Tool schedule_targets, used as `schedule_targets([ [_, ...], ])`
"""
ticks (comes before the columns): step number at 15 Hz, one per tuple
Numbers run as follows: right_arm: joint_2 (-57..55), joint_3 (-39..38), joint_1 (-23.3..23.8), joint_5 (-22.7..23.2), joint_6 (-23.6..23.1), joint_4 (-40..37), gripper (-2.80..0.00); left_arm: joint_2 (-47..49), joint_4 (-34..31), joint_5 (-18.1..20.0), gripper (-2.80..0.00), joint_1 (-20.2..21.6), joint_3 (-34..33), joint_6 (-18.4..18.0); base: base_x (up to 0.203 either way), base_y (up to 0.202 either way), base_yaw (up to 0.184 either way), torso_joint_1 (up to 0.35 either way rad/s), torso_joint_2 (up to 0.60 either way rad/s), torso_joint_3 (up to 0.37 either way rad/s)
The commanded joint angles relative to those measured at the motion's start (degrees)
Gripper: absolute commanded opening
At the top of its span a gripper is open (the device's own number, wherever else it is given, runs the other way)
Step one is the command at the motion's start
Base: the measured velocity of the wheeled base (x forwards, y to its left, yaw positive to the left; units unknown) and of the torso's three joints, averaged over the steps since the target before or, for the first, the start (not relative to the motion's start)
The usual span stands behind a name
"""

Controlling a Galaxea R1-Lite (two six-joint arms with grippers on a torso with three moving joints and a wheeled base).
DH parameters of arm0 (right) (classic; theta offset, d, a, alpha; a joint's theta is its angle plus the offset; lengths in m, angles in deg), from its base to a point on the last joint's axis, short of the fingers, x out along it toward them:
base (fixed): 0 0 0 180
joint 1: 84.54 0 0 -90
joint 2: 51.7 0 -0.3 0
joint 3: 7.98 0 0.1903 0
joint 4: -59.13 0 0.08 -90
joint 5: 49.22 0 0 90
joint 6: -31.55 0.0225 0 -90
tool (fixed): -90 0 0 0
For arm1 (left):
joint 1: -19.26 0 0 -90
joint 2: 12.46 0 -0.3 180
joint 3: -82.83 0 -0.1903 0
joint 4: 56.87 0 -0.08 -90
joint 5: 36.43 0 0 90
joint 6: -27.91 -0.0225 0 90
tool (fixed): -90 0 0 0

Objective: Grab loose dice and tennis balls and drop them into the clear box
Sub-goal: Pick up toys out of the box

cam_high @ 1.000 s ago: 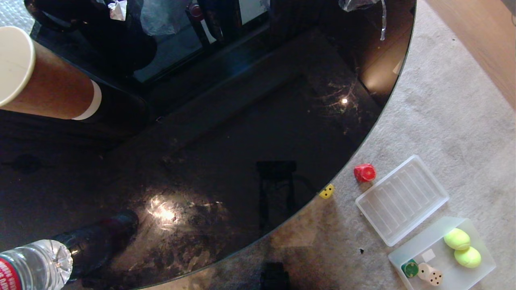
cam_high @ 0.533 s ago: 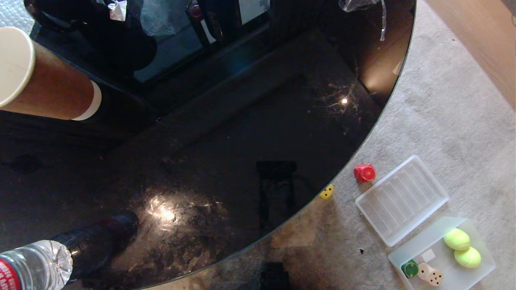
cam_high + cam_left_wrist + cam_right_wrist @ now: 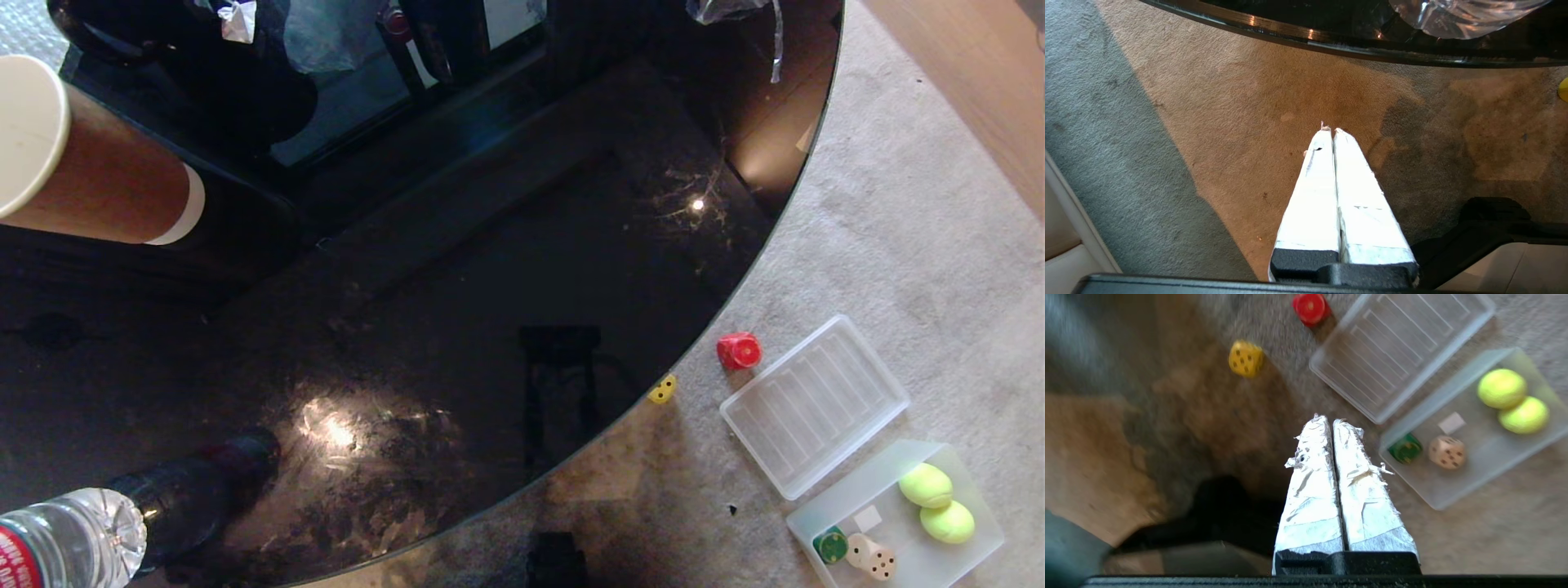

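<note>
Dice and tennis balls lie on the grey carpet (image 3: 898, 245), right of a round black glass table (image 3: 490, 286). Going left to right in head view: a paper cup (image 3: 90, 155) and a water bottle (image 3: 65, 539) stand at the table's left side. Yellow die (image 3: 662, 389) sits on carpet right at the table's rim, partly under it. Red die (image 3: 739, 350) is just beyond, near the corner of the flat ribbed lid (image 3: 814, 406), not touching as far as can be seen. Clear box (image 3: 865, 490) lies next to the lid, towards the picture's lower right corner. Inside it: green die (image 3: 830, 545) at the box's left corner, beige die (image 3: 871, 556) just beside it, white sticker (image 3: 867, 518) mid-base, two tennis balls (image 3: 936, 503) touching each other at the right end.

Left gripper (image 3: 1329, 130) hangs over bare carpet near the table rim, fingers pressed together, holding nothing. Right gripper (image 3: 1329, 418) hovers over carpet btwn the yellow die and the box, fingers likewise pressed together, empty.
</note>
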Motion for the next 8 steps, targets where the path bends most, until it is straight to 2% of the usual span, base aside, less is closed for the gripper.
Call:
schedule_targets([
  [1, -17.9, 0.4, -0.6, 0.0, 1.6, 9.5, -2.80, 0.0, 0.0, 0.0, -2.80, 0.0, 0.0, 0.0, 0.000, 0.000, 0.000, 0.000, 0.00, 0.000],
  [5, -45.0, 1.7, -1.4, 0.0, 4.0, 35.9, -2.80, 0.0, 0.0, 0.0, -2.80, 0.0, -0.1, 0.0, 0.000, 0.000, 0.000, 0.000, 0.00, 0.000],
  [8, -58.7, 3.1, -1.6, 0.1, 4.2, 53.3, -2.80, 0.0, 0.0, 0.0, -2.80, 0.0, 0.0, 0.0, 0.000, 0.000, 0.000, 0.000, 0.00, 0.000],
])
